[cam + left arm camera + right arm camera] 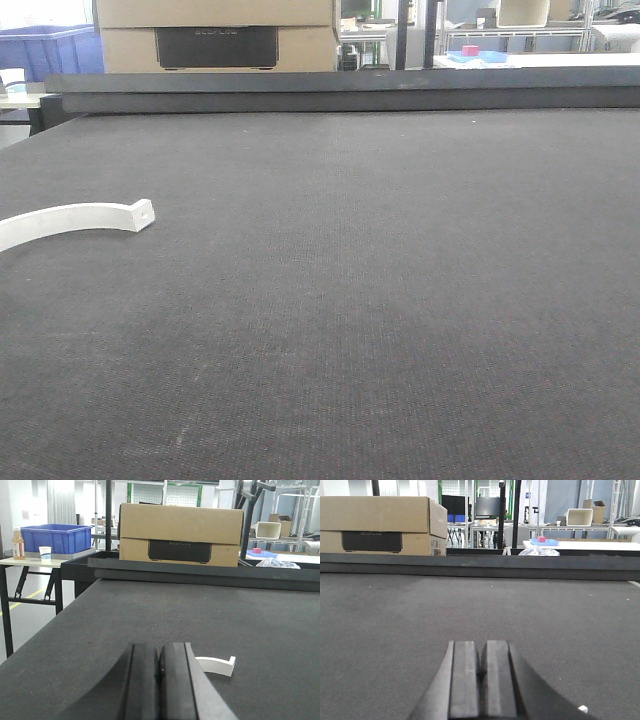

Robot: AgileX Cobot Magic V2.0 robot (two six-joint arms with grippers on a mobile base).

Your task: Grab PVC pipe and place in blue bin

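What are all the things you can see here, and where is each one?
PVC pipe: one, white, lying on the mat, far left in the front view
mat: one, dark grey, covering the table
cardboard box: one, brown with a black label, behind the table's far ledge
blue bin: one, blue, on a side table off to the left
bottle: one, orange-brown, left of the blue bin
cup: one, white, in front of the blue bin
pink block: one, pink, on a far white table
left gripper: one, black, shut and empty, low over the mat
right gripper: one, black, shut and empty, low over the mat
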